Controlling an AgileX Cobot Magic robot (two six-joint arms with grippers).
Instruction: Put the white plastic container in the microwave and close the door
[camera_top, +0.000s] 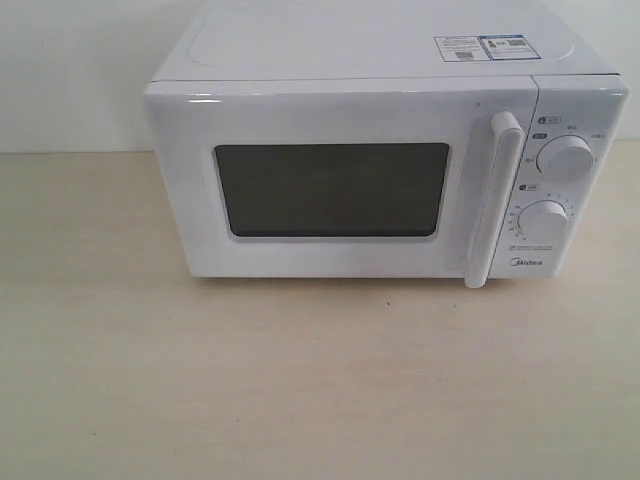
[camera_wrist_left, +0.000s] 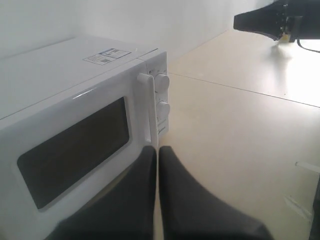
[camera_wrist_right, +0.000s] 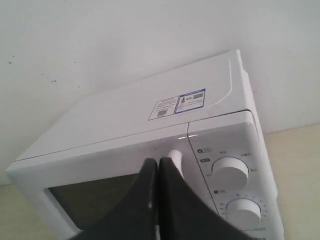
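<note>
The microwave (camera_top: 350, 60) sits on the bench (camera_top: 300, 380) with its door (camera_top: 330, 115) shut flush. The dark window (camera_top: 330, 190) hides the inside. Only the wrist views show the hands. The left hand (camera_wrist_left: 158, 150) and right hand (camera_wrist_right: 158, 162) each have fingers pressed together, holding nothing, aimed toward the handle (camera_top: 497, 200). The left wrist view alone catches a black arm part (camera_wrist_left: 270, 20).

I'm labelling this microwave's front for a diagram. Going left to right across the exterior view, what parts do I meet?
Dark door window → white bar handle → knob panel.
</note>
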